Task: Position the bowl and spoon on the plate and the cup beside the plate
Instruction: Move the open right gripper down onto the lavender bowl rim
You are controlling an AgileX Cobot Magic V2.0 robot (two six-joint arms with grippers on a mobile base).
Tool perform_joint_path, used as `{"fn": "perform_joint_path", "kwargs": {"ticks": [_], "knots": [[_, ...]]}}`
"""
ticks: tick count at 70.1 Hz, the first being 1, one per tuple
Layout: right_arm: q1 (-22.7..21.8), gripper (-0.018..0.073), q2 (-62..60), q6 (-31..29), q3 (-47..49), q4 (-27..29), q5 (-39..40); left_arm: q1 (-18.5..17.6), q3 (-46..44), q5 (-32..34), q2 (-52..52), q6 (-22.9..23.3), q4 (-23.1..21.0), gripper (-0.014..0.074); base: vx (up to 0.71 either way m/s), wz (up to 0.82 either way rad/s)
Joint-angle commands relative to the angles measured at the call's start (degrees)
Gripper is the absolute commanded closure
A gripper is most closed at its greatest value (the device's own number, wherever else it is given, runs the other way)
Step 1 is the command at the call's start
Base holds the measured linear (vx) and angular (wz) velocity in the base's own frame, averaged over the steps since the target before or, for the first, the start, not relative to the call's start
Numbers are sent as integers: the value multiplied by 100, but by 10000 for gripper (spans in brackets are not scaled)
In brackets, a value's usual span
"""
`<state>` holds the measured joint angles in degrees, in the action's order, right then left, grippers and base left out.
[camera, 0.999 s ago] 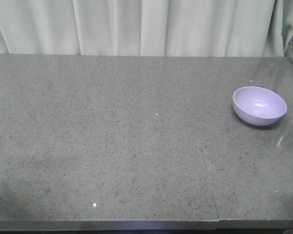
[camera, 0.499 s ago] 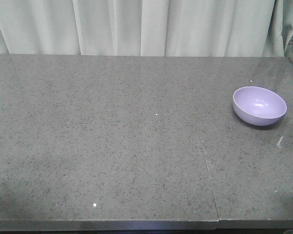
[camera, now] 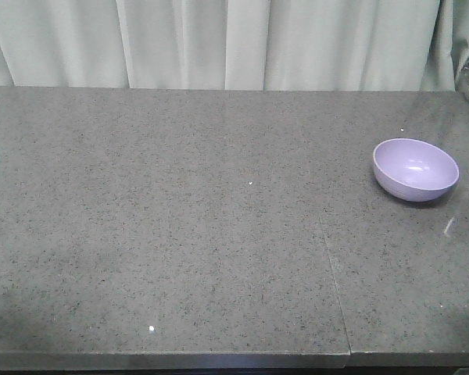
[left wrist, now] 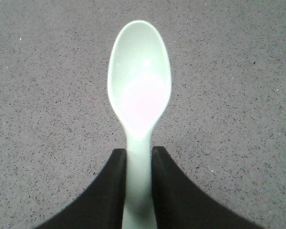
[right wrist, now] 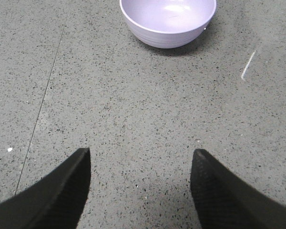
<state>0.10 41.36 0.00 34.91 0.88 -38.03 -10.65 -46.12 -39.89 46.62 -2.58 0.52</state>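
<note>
The bowl [right wrist: 168,21] sits upright on the bench [right wrist: 133,109], dead ahead of the right fingers [right wrist: 57,191], which are spread wide, empty and well short of it. Over on the left, the spoon [left wrist: 139,90] points straight out from the left fingers [left wrist: 109,191], which are pinched tight on its handle.

bowl [camera: 416,169]: glossy, smooth plastic
spoon [left wrist: 139,81]: smooth, shiny plastic
table [camera: 180,258]: speckled, stone-like, faint sheen
curtain [camera: 219,43]: matt cloth
</note>
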Motion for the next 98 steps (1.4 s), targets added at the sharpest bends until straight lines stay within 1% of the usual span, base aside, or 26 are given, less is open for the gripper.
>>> {"fn": "perform_joint_path", "kwargs": {"ticks": [1,14,17,27,31,36,45,60,68,76,83,98], "knots": [[1,103,73,-49,201,-20,368,26,-146,399,-27,9,-52,529,0,0],[1,103,233,0,201,-48,414,26,-146,394,-27,9,-52,477,0,0],[1,102,336,89,207,-88,419,26,-146,400,-27,9,-52,472,0,0],[1,101,874,648,419,-509,347,26,-146,378,-27,9,-52,471,0,0],[1,99,1137,817,630,-643,319,26,-146,359,-27,9,-52,471,0,0],[1,98,1452,876,935,-668,215,26,-146,359,-27,9,-52,471,0,0],[1,98,2164,1084,1594,-681,-134,26,-146,359,-27,9,-52,471,0,0],[-13,98,3390,1452,2791,-857,-696,26,-146,359,-27,9,-52,471,0,0],[-245,98,4054,1404,3478,-696,-1110,26,-146,359,-27,9,-52,471,0,0],[-658,99,4645,1086,4156,-375,-1478,26,-146,359,-27,9,-52,471,0,0],[-910,99,5022,717,4565,-88,-1489,26,-146,359,-27,9,-52,471,0,0],[-1334,99,5829,343,5482,205,-1772,26,-146,359,-27,9,-52,471,0,0]]}}
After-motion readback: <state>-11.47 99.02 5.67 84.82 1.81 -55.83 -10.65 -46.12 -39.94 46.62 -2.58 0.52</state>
